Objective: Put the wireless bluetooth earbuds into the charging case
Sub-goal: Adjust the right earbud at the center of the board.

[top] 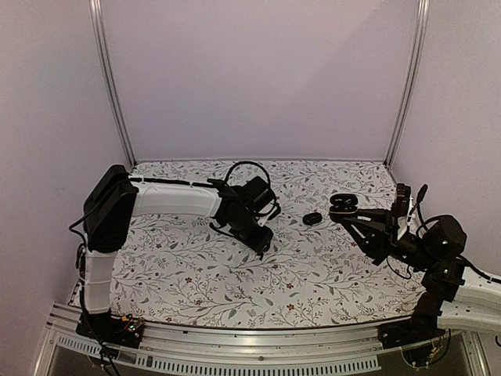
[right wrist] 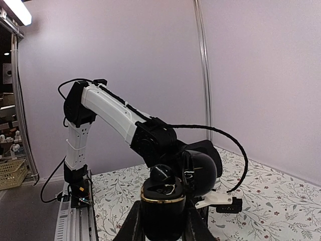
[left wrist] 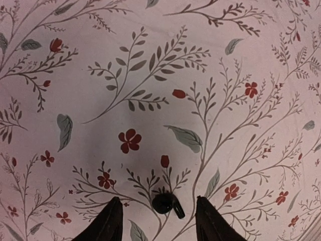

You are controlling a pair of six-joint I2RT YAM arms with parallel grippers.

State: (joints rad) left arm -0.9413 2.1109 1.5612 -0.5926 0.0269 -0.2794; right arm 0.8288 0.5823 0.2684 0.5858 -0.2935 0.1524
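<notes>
**nutmeg_42:** ok, where's the earbud at?

**yam_fan:** Left wrist cam has one earbud (left wrist: pixel 167 204) lying on the flowered cloth (left wrist: pixel 150 75) at 6 o'clock in the frame. The left gripper (left wrist: pixel 158 211) is wide apart with a finger on each side of it, and neither finger touches it.

**nutmeg_42:** and the case?

**yam_fan:** The right gripper (right wrist: pixel 163 224) is clenched on the charging case (right wrist: pixel 163 203), which sits upright with the lid flipped open. From overhead that's about 3 o'clock on the table, held off the cloth. Can't tell if anything's seated inside.

**nutmeg_42:** anything else lying around?

**yam_fan:** There's a small black lump (top: pixel 313 218) on the cloth near the case, at its 8 o'clock. It's too tiny to tell if it's a bud or not.
</notes>
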